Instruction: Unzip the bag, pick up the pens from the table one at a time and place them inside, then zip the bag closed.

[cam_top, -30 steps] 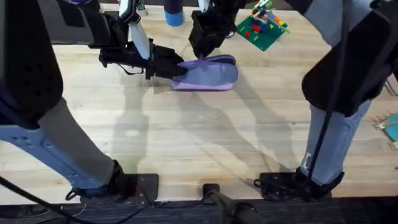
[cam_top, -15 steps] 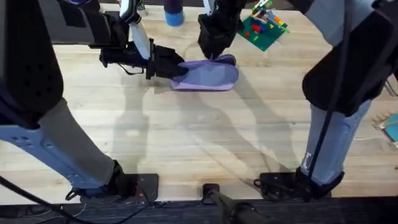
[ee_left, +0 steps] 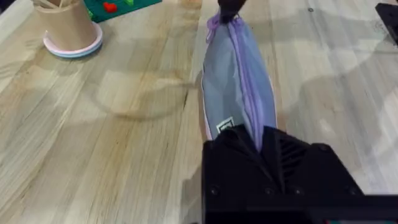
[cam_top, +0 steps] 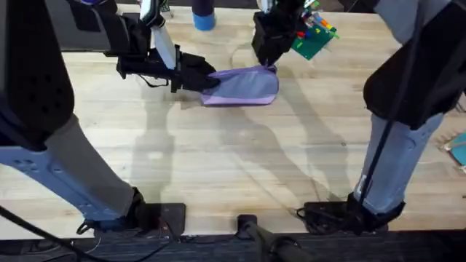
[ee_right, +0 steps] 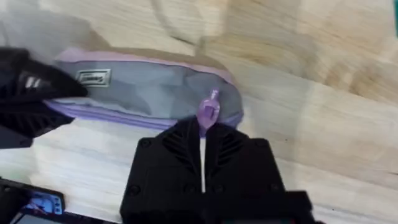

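- I see the bag point(cam_top: 244, 86) lying on the table point(cam_top: 233, 167) toward its far side, long axis running left to right, zipper edge on top.
- My left gripper point(cam_top: 205, 78) is pinched closed on the bag's left end; in the left wrist view its black fingers point(ee_left: 249, 149) clamp the fabric right at the zipper line point(ee_left: 244, 81).
- My right gripper point(cam_top: 266, 61) sits at the bag's right end, fingers together on the small purple zipper pull point(ee_right: 208, 109); in the right wrist view the pull sticks up just beyond the fingertips.
- From the left wrist camera the zipper looks closed along the stretch I can see.
- Near the bag on the far side are a green brick plate with coloured blocks point(cam_top: 309, 33) and a blue cup point(cam_top: 204, 16).
- A tan cup on a pink coaster point(ee_left: 67, 28) stands well off to one side.
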Controlling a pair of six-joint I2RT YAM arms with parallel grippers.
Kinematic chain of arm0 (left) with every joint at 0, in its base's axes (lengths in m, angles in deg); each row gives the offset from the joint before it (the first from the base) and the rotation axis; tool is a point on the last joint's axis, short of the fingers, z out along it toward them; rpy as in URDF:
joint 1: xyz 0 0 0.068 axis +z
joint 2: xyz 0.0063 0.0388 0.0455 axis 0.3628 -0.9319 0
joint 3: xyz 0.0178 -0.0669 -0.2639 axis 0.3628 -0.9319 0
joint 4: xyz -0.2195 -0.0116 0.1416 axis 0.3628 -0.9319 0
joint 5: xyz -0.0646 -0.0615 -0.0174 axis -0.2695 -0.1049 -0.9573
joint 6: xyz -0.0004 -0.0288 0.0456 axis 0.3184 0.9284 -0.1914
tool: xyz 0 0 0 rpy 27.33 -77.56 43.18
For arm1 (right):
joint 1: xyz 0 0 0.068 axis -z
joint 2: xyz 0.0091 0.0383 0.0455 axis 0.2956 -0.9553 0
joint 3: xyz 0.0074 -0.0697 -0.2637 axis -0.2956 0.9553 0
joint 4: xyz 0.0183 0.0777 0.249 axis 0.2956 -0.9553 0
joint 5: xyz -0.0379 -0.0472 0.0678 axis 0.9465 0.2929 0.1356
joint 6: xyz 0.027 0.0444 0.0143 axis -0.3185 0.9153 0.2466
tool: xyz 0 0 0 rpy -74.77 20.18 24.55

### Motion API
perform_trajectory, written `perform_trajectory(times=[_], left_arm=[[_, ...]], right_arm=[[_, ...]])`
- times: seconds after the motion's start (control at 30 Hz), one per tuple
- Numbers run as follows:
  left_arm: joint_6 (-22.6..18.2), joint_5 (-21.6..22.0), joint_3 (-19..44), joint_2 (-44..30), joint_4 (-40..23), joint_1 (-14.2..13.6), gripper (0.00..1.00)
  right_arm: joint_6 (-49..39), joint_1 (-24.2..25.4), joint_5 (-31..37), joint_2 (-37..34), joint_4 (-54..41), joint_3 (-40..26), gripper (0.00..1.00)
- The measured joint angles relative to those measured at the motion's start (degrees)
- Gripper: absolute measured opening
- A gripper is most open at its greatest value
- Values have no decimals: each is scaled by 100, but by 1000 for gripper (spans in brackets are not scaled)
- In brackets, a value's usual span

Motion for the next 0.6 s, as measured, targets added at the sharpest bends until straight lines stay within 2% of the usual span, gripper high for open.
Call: perform_trajectory(times=[0.2,0.6], left_arm=[[17,-61,0,0,0,-17,42],[15,-72,0,0,0,-72,43]], right_arm=[[0,435,17,0,-73,0,35],[1,692,-164,0,-70,117,35]])
